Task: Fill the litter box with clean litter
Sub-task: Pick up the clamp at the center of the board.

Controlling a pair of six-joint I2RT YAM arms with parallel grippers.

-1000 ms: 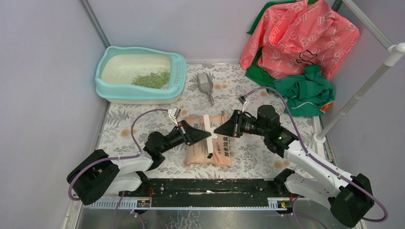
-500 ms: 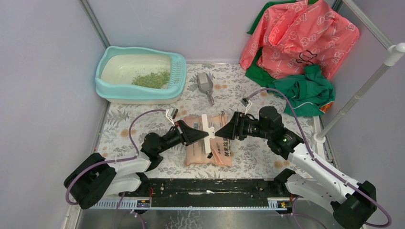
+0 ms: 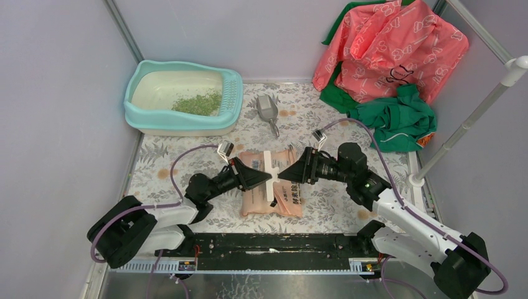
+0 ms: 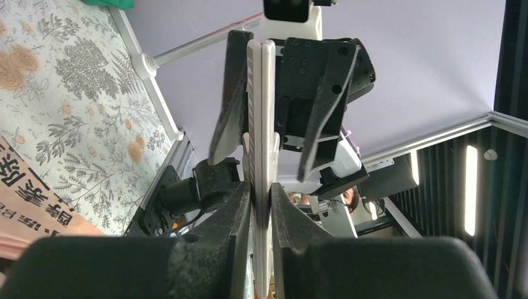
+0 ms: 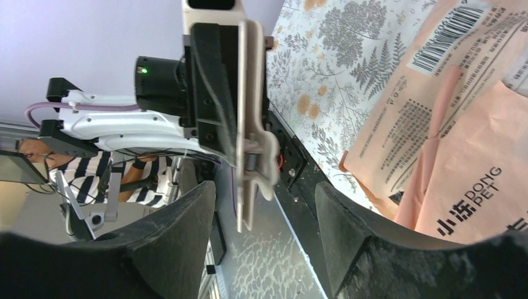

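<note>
The litter box point(image 3: 180, 123) was seen at the far left corner of the table point(image 3: 180, 162), against the left wall, with its slotted rim turned to the right. The clean litter point(image 3: 199, 103) was found inside it as a thin green patch towards the right of the cream pan, much of the pan floor being left bare. A grey scoop point(image 3: 266, 109) was laid on the table just to the right of the box.

Both sets of fingers were placed well apart from the box and the litter, nearer the arms' bases, over a pink-orange printed bag point(image 3: 261, 202) that was laid flat at the middle of the table. A long white clip point(image 3: 268, 159) was held across the bag. The left gripper point(image 3: 269, 177) was pinched narrowly onto this clip, and in the left wrist view its two fingers point(image 4: 240, 212) were pressed against the flat sides of the clip point(image 4: 261, 93). The right gripper point(image 3: 283, 171) was pointed at the same clip from the opposite side with its jaws spread wide. In the right wrist view the clip point(image 5: 249, 124) was framed between the fingers point(image 5: 180, 237), with a gap on each side. Neither gripper was touching the litter or the box.
</note>
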